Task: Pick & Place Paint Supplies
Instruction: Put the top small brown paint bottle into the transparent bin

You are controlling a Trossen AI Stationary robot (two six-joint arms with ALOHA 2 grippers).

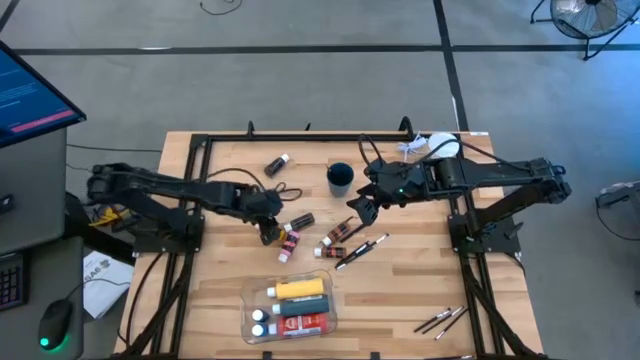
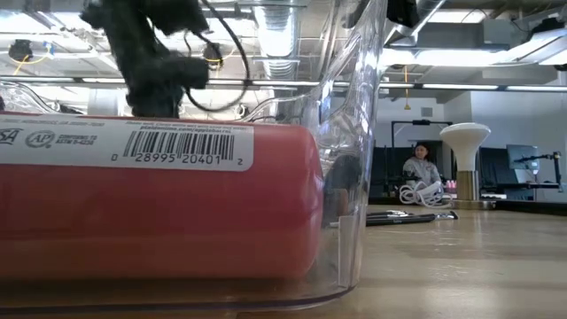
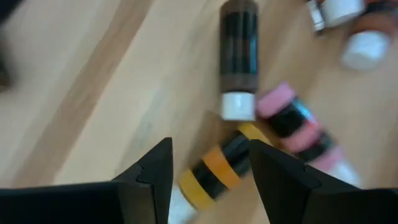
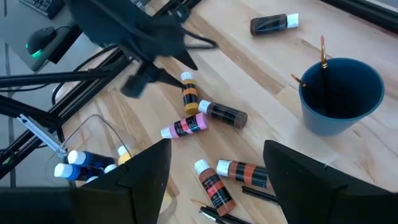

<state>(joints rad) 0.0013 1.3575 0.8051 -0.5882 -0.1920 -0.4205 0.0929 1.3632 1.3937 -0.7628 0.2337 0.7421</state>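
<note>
Small paint tubes lie on their sides mid-table: an orange-and-black one [image 3: 214,174], a pink one [image 3: 292,121] and a brown one [image 3: 239,56]. My left gripper [image 3: 210,163] hangs open just above them, pointing steeply down, a finger on either side of the orange tube [image 4: 188,93] and apart from it. My right gripper [image 4: 217,148] waits open, higher, near the blue cup [image 1: 340,178]. Two more orange-brown tubes [image 4: 227,171] lie below it. A clear tray [image 1: 250,318] at the near edge holds a yellow bottle [image 1: 300,288], a red tube [image 2: 159,204] and blue bottles [image 1: 262,322].
A dark tube [image 1: 277,163] lies alone toward the far edge. Brushes lie beside the tubes [image 1: 362,248] and near the front right corner [image 1: 440,320]; two brushes stand in the blue cup [image 4: 323,59]. Black frame rails run along both table sides. A person sits in the room behind [image 2: 421,168].
</note>
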